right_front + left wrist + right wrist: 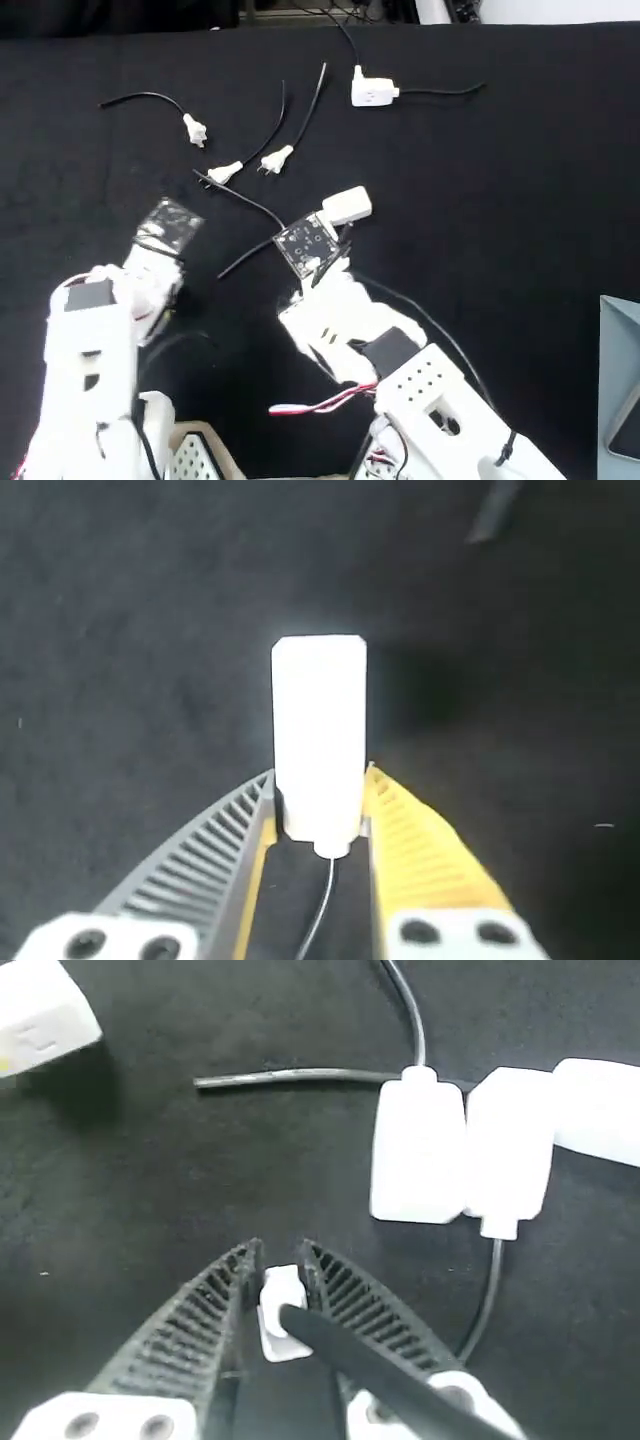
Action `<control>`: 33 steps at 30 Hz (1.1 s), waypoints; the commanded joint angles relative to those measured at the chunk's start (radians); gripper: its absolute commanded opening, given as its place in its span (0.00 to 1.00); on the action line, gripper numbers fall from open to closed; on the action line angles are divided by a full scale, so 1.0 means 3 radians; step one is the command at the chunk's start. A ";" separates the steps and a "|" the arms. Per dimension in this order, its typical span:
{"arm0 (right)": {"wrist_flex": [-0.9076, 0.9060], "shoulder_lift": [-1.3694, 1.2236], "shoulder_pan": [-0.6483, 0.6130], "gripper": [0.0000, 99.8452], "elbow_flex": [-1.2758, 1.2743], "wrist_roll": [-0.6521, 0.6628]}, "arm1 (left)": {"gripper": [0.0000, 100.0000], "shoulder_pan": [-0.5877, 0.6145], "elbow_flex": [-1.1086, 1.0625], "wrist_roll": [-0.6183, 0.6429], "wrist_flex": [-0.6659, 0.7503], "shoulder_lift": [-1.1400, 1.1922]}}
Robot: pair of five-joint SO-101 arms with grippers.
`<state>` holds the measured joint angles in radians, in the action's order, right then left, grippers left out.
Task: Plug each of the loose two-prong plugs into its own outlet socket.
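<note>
Closest to the left wrist camera, the left gripper [320, 780] is seen pinched on a white block [320, 730]. It is held by the end where a thin wire [322, 900] comes out. The block is judged to be a socket, though its slots cannot be seen. For a good join, it should be kept steady and not be let tip.

Next, the right gripper [278, 1255] is seen pinched on a small white plug [280, 1320] with a black cord [350, 1355]. The prongs cannot be seen. They should be lined up with the slots first, and then the plug should be pushed in straight and slowly. The cord should be kept out from between plug and socket.

Most of the white block sticks out past the left fingertips and is held straight. The small white plug sits between the right fingers, just behind the tips. Just ahead of those tips, 3 white pieces [418, 1150] lie side by side, touching.

From the middle of the table [520, 200], in the high view, 3 loose plugs [225, 172] are counted. They are spread from 10 to 11 o'clock, near each other but apart. 1 corded socket [373, 92] is seen between 12 and 1 o'clock, well apart from both arms.
</note>
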<state>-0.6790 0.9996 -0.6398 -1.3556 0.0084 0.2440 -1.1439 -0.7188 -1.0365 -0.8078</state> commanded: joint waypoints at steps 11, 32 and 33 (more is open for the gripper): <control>0.0056 0.0079 0.0286 0.01 0.0043 0.0133 | 0.14 -0.1481 -0.0478 0.1059 -0.0435 -0.1417; 0.0061 0.0059 0.0281 0.01 0.0043 0.0133 | 0.35 -0.0770 -0.0560 0.1243 -0.0220 -0.1437; 0.0061 0.0059 0.0281 0.01 0.0043 0.0133 | 0.35 -0.0739 -0.0586 0.1243 -0.0184 -0.1437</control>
<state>-0.6790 0.9996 -0.5677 -1.3556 0.0422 -0.0046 -1.3479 -0.3491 -1.1393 -1.2298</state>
